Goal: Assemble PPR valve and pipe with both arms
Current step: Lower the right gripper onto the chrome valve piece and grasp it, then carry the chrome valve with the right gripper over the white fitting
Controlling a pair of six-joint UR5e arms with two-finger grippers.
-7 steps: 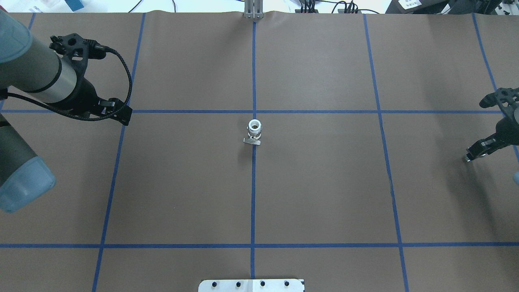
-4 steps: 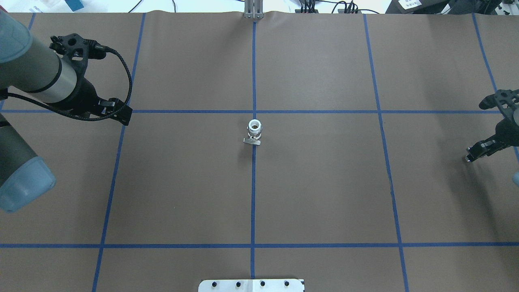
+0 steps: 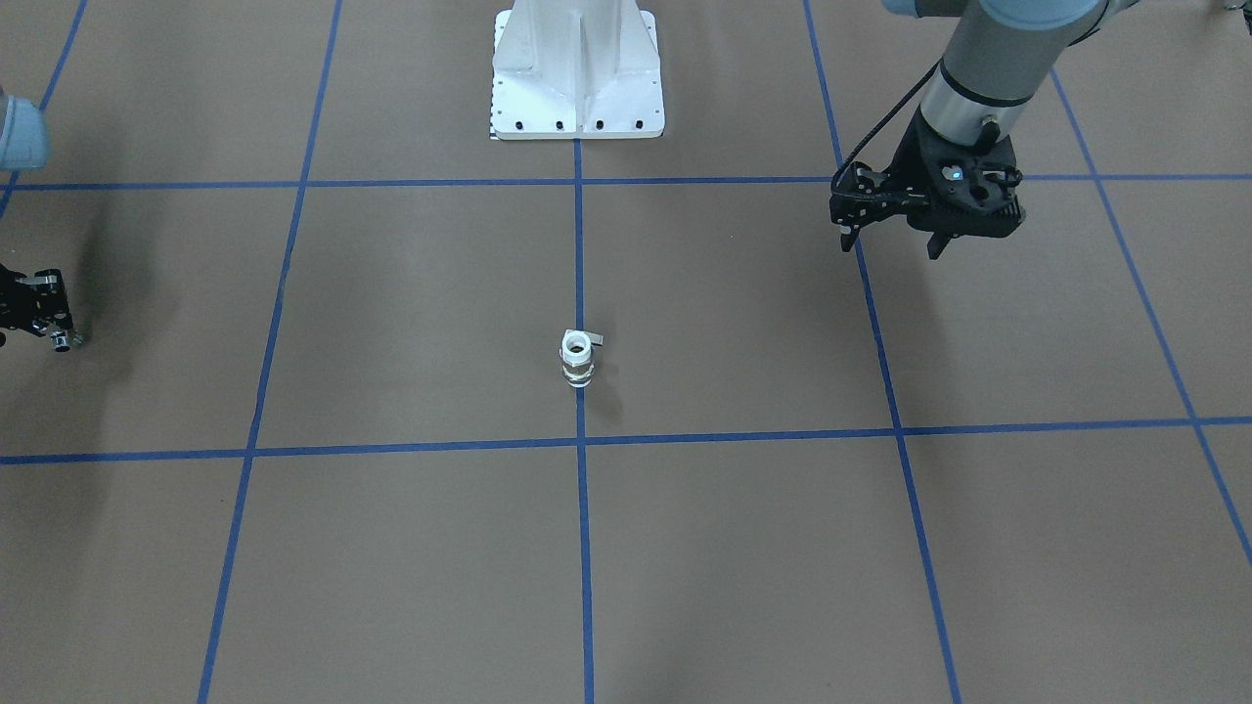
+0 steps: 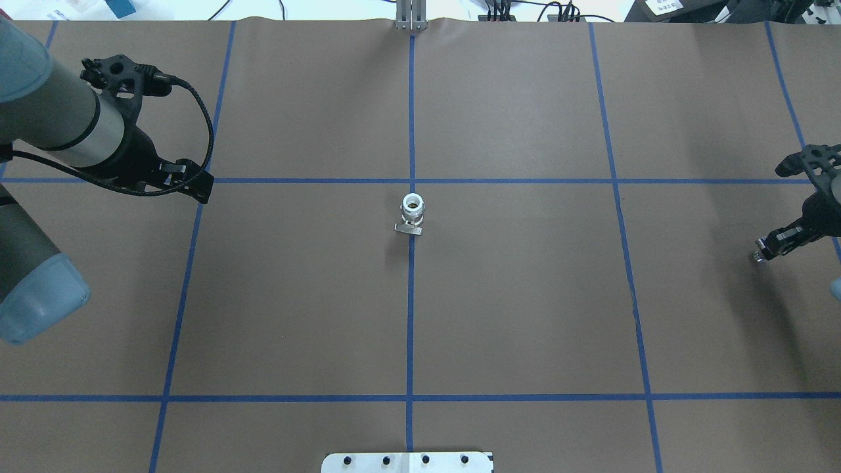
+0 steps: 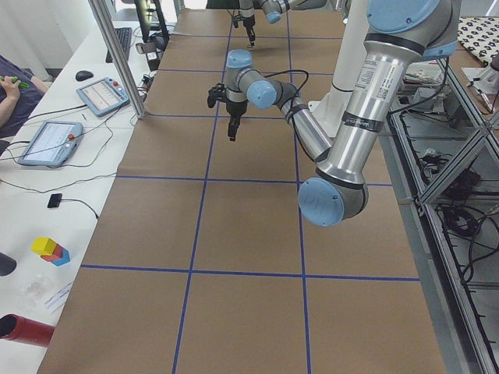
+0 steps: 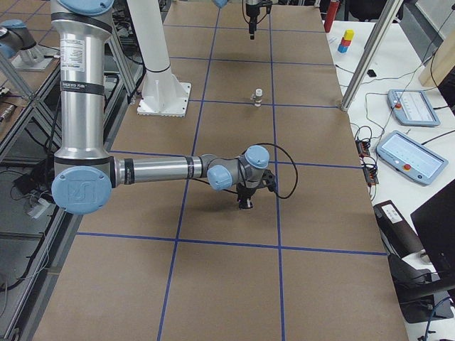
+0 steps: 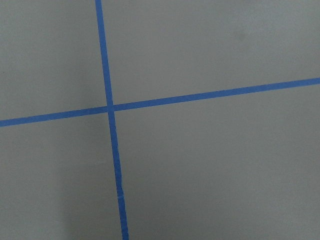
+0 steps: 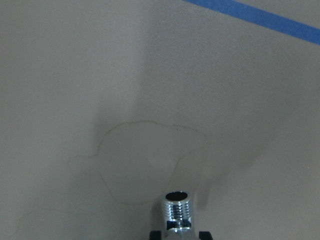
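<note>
The white PPR valve (image 4: 412, 213) stands upright on the brown table at the centre tape line, open end up, lever at its base; it also shows in the front view (image 3: 577, 358). My right gripper (image 4: 761, 254) hovers near the table's right edge, shut on the chrome pipe (image 8: 177, 210), whose threaded open end sticks out below the fingers. The pipe glints at the gripper's tip in the front view (image 3: 65, 339). My left gripper (image 3: 890, 244) is open and empty, above a tape crossing at the left, far from the valve.
The white bolted pedestal (image 3: 577, 68) stands at the robot's side of the table. A metal post (image 4: 410, 16) rises at the far edge. Blue tape lines (image 7: 107, 107) divide the brown table cover. Tablets (image 6: 412, 153) lie on a side bench beyond the far edge.
The right gripper with the pipe has shifted very slightly. The left arm and the valve have not moved.
</note>
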